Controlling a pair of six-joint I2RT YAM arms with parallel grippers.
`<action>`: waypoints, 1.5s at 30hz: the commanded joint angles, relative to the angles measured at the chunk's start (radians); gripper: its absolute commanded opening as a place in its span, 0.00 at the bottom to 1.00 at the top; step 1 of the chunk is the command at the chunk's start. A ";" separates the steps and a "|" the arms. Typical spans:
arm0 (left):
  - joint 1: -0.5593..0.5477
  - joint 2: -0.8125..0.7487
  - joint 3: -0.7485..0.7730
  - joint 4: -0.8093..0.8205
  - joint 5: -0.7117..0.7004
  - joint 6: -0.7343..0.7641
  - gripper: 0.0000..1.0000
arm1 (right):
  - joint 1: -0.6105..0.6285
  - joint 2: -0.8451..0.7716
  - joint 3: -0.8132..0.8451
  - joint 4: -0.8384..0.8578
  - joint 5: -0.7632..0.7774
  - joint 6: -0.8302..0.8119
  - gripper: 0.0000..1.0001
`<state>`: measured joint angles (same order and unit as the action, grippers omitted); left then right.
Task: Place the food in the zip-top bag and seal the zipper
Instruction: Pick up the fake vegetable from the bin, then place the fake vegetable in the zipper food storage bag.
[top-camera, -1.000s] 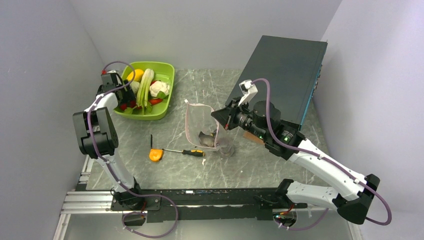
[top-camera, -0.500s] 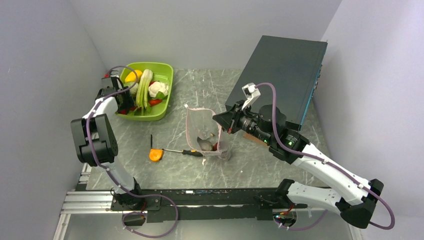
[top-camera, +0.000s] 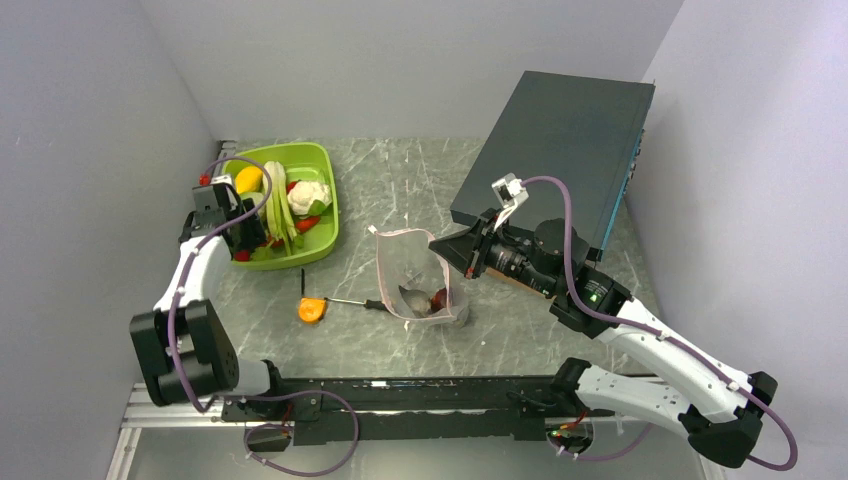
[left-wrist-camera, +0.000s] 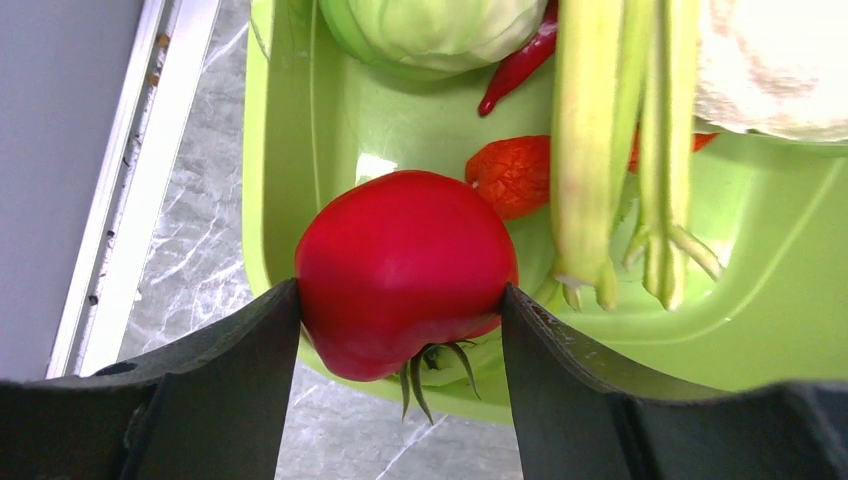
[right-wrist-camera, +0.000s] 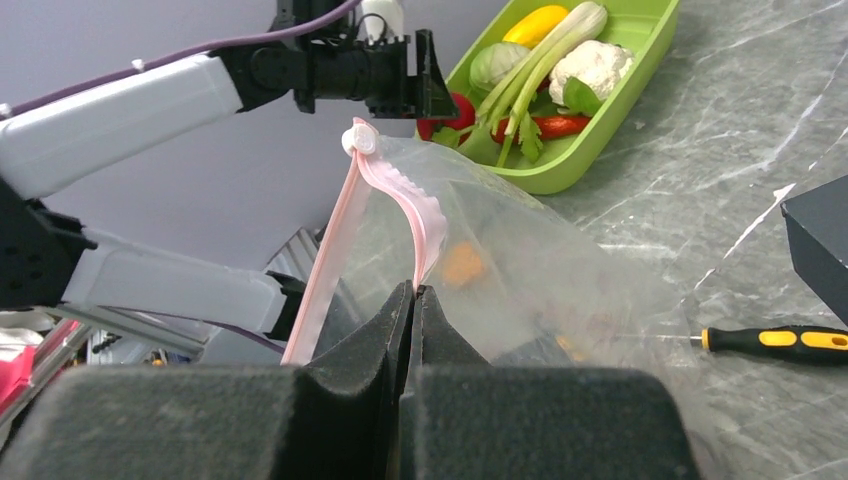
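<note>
Left wrist view: left gripper (left-wrist-camera: 398, 292) clamps a slick round tomato (left-wrist-camera: 405, 265) over the tray (left-wrist-camera: 290, 150) edge, liable to squirt free, while right gripper (right-wrist-camera: 413, 292) pinches the zipper (right-wrist-camera: 400, 185) of the bag (right-wrist-camera: 510, 250) at its fingertips.

My overhead view bright, even and sharp, only soft faint shadows on the table (top-camera: 400, 190), pale glint on the tray (left-wrist-camera: 330, 120) floor, my right gripper (right-wrist-camera: 412, 295) blurred up close only in its own wrist view.

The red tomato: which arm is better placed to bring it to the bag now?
Left: the left gripper clamps the tomato, while the right gripper is shut on the zipper.
</note>
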<state>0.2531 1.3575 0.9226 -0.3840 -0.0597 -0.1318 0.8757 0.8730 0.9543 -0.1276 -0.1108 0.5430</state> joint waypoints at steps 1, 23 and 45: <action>0.006 -0.131 -0.024 -0.008 0.049 -0.015 0.00 | -0.002 -0.009 0.033 0.017 -0.012 -0.047 0.00; -0.189 -0.576 0.029 -0.042 0.579 -0.551 0.00 | -0.003 0.063 0.036 0.005 0.041 0.000 0.00; -1.137 -0.555 0.156 0.183 0.076 -0.428 0.00 | -0.003 0.071 0.121 -0.038 0.111 -0.012 0.00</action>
<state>-0.8303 0.7673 1.0370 -0.2646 0.1257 -0.6456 0.8757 0.9730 1.0222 -0.1886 -0.0238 0.5270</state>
